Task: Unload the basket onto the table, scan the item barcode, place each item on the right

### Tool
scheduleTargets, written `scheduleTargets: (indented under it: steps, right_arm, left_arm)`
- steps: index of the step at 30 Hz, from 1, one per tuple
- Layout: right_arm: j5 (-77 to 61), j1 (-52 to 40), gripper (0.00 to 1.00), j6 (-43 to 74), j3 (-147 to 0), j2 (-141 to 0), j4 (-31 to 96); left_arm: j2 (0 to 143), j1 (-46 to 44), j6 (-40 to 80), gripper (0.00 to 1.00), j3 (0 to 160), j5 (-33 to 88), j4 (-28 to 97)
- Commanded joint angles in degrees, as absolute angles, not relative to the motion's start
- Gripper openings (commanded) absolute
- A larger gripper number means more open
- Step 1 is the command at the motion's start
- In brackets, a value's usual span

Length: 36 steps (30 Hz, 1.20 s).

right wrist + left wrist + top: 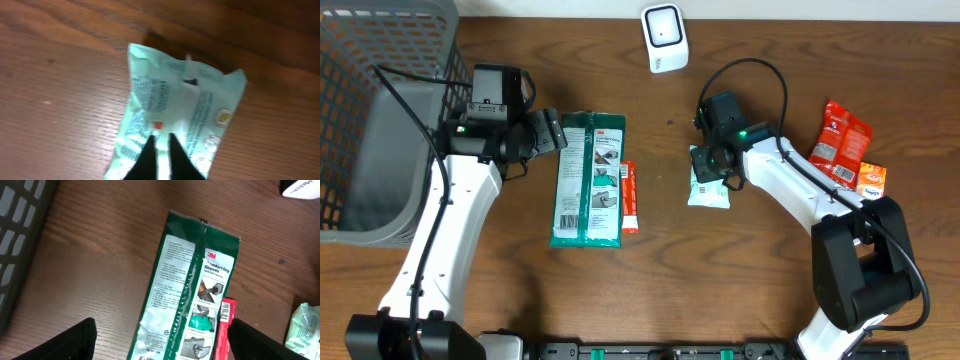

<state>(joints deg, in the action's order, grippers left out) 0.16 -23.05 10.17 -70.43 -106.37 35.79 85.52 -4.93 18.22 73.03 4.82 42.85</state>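
Overhead view of a dark wooden table (520, 300) with two robot arms. In the upper left of the frame sits a grey mesh basket (360, 60).

Just right of the basket, the left gripper (558, 132) hangs with its jaws wide apart, holding nothing. It is at the upper left corner of a green glove packet (588, 180), which lies flat with its long side running up and down the frame. In the left wrist view the two dark fingers (75, 340) sit in the lower corners, and the packet shows between them. A slim red packet (629, 197) lies against the green packet's right edge.

At the top centre stands a white scanner (665, 38), well apart from everything else.

Right of centre, below the scanner, a pale teal pouch (708, 192) lies flat on the wood. The right gripper (712, 158) is over the pouch's upper end, its jaws drawn together. In the right wrist view the dark fingertips (150, 150) nearly meet over the pouch's middle, with only a sliver of it showing between them. Whether they pinch any of the film cannot be told.

At the far right lies a red snack packet (840, 140), with a small orange packet (871, 180) touching its lower right corner.
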Motion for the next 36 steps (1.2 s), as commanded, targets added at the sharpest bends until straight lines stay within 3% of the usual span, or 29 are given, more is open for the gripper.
scheduleTargets:
  steps: [1,14,19,25,36]
  right_arm:
    - [-1.8,-22.8,0.01,10.3,-71.4,-105.8,35.0]
    - [-2.1,-23.8,0.02,12.2,-70.1,-113.0,29.1]
    - [-6.3,-23.7,0.09,11.7,-72.0,-106.5,33.2]
    - [0.6,-23.2,0.13,12.1,-71.9,-99.8,41.6]
    - [4.4,-20.9,0.13,12.8,-71.2,-111.4,38.3]
  left_arm:
    - [85.8,-4.8,18.5,0.84,73.0,5.0,42.9]
    - [85.8,-4.8,18.5,0.84,73.0,5.0,42.8]
    - [85.8,-4.8,18.5,0.84,73.0,5.0,42.9]
    - [85.8,-4.8,18.5,0.84,73.0,5.0,42.9]
    - [85.8,-4.8,18.5,0.84,73.0,5.0,42.9]
